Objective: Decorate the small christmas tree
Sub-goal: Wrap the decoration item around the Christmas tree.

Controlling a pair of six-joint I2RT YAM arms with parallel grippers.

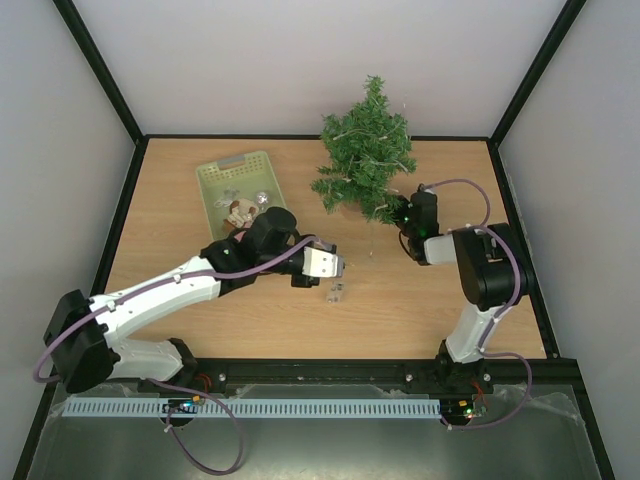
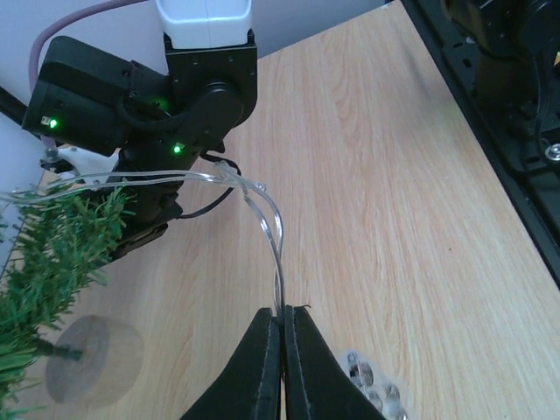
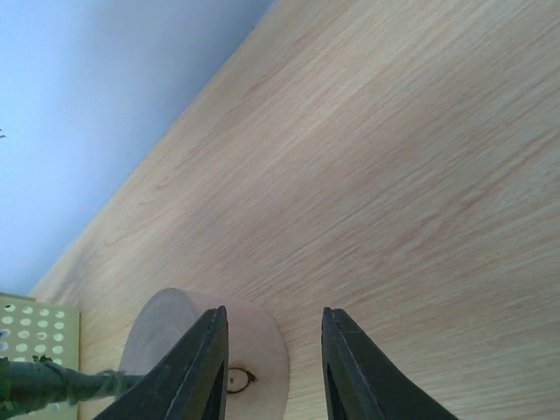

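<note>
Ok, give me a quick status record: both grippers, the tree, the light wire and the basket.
left gripper: shut on the clear wire
right gripper: open, beside the wooden base
small christmas tree: upright, near back of table
clear wire: runs from left gripper to tree
basket: left of tree, ornaments inside

Basket [image 1: 222,172] left of small christmas tree [image 1: 365,150], both toward table [image 1: 400,300] back
</note>
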